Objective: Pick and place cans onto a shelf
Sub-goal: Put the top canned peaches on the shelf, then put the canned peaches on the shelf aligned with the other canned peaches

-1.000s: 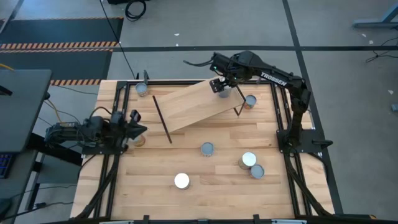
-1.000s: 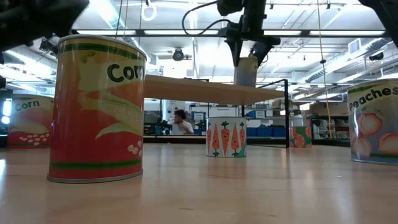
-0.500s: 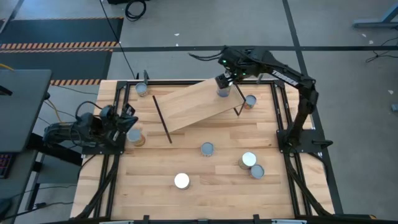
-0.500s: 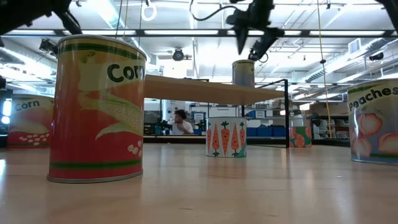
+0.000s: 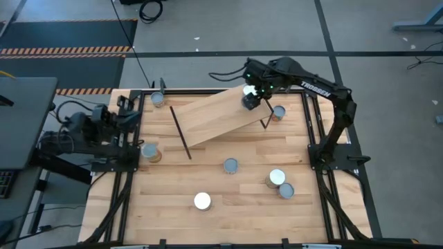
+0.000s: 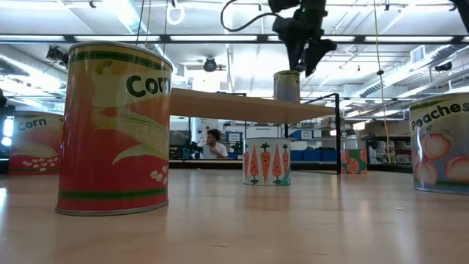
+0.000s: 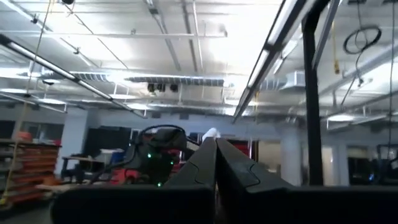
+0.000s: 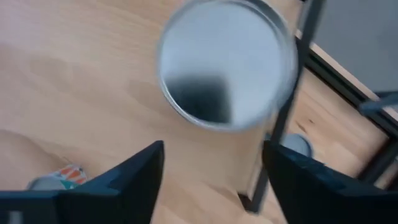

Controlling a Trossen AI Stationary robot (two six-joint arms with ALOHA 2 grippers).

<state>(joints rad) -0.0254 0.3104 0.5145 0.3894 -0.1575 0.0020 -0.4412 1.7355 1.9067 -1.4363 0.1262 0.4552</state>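
Note:
The light wood shelf (image 5: 208, 117) stands slantwise at the table's far middle on black rod legs. One can (image 6: 286, 86) stands upright on the shelf's right end; its silvery top fills the right wrist view (image 8: 227, 62). My right gripper (image 6: 304, 66) hangs open just above this can, its fingers clear of it; it also shows in the high view (image 5: 250, 97). My left gripper (image 5: 130, 112) is shut and empty at the table's left edge, pointing up at the ceiling (image 7: 216, 155). A corn can (image 5: 149, 153) stands on the table near it.
Other cans stand on the table: one at the far left corner (image 5: 158, 98), one beside the shelf's right leg (image 5: 278, 112), one at mid-table (image 5: 230, 165), two at the near right (image 5: 276, 178), and one with a whitish top near the front (image 5: 202, 200). Black frame rails run along both sides.
My right gripper has shifted a little above the can on the shelf's right end and partly closed; the can stays upright there. My left gripper has drawn back from the corn can toward the table's left and far edge and tipped upward.

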